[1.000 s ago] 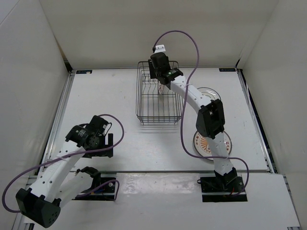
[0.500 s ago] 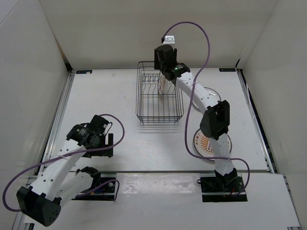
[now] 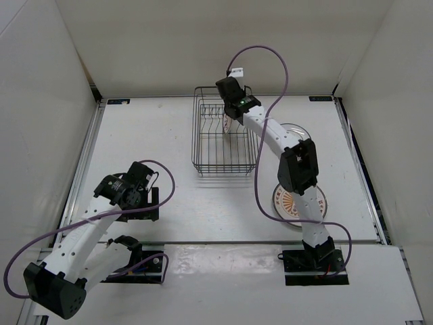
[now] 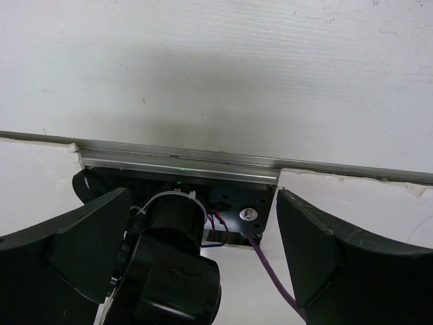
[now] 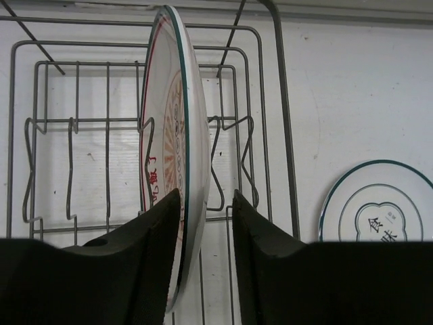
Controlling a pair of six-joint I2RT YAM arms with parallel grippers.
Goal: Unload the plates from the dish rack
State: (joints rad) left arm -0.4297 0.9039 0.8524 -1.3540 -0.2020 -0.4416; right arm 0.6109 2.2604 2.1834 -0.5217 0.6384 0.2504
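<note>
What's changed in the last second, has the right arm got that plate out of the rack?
The right gripper rose and swung back over the dish rack, then came down again; its fingers now straddle the upright plate, which is still in the rack. Nothing was taken out or let go. The left gripper, the grey-ringed plate and the orange sunburst plate stayed put.

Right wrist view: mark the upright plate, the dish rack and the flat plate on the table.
upright plate (image 5: 172, 135), right wrist view, on its patterned face.
dish rack (image 5: 284, 135), right wrist view, on its right rim wire.
flat plate (image 5: 377, 203), right wrist view, inside its rings.
</note>
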